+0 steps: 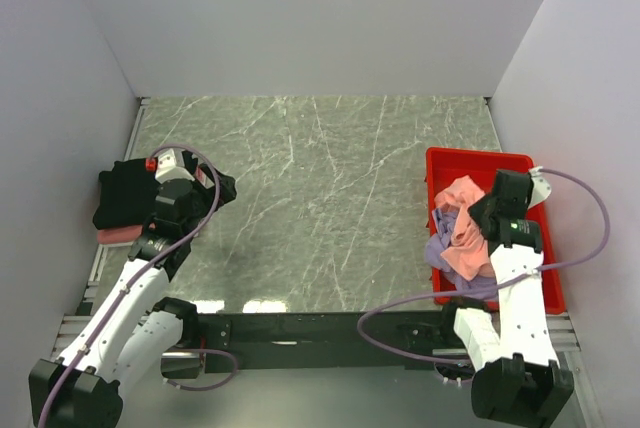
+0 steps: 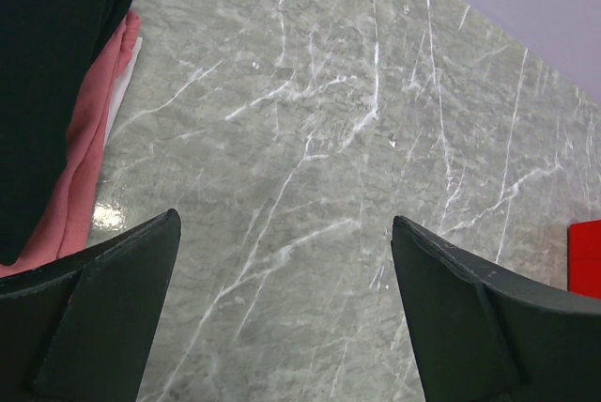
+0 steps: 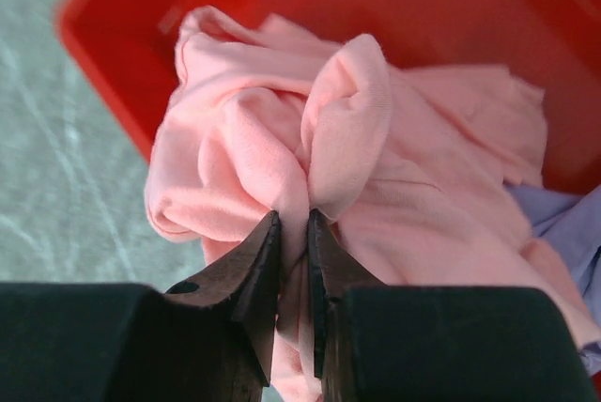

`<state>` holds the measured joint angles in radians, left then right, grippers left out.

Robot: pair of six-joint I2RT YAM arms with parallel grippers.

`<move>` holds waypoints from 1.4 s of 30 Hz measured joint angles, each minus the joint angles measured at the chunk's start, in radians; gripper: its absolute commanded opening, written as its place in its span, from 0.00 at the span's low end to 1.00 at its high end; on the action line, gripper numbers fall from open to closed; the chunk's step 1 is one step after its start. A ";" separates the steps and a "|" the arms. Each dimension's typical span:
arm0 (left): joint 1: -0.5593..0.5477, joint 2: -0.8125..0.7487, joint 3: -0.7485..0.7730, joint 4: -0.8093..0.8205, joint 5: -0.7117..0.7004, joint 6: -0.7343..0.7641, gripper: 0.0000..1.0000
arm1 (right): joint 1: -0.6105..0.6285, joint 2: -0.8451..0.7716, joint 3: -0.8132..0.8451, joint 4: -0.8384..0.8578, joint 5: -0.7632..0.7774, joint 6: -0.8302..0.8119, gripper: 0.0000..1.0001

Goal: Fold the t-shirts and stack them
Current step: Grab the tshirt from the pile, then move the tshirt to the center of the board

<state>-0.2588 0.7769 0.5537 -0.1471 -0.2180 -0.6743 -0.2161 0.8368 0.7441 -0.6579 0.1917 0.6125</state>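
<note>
The right claw (image 3: pixel 293 233) pinches the bunched pink shirt (image 3: pixel 394 186), lying 12 to 6 in the red tray (image 3: pixel 423 7) at 3 o'clock. Only its wrist view shows the pinch. The left claw (image 2: pixel 282 261) gapes by the black shirt (image 2: pixel 47 64) at 9 o'clock.

A grey-green marble-patterned table (image 1: pixel 320 178), veined with thin white lines, fills the middle of the top view. Plain pale walls enclose it: a back wall (image 1: pixel 310 18) across the top, a left wall (image 1: pixel 50 98) and a right wall (image 1: pixel 585 78) down the sides. The light is soft and even, with a bright glare patch (image 1: pixel 245 305) at lower centre.
</note>
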 measured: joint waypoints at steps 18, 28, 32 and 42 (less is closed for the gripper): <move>0.000 -0.011 0.000 -0.001 -0.028 -0.003 1.00 | -0.001 -0.005 0.537 -0.053 -0.079 -0.030 0.00; 0.000 -0.011 0.000 -0.025 -0.069 -0.022 1.00 | 0.099 0.232 0.927 -0.019 -0.305 -0.080 0.00; 0.000 -0.012 0.000 -0.035 -0.077 -0.024 0.99 | 0.230 0.295 1.058 0.014 -0.318 -0.107 0.00; 0.000 -0.014 0.000 -0.047 -0.099 -0.027 0.99 | 0.594 0.568 1.450 0.031 -0.289 -0.160 0.00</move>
<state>-0.2588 0.7631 0.5537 -0.1936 -0.3172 -0.7013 0.3779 1.4052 2.1941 -0.6270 -0.0971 0.4526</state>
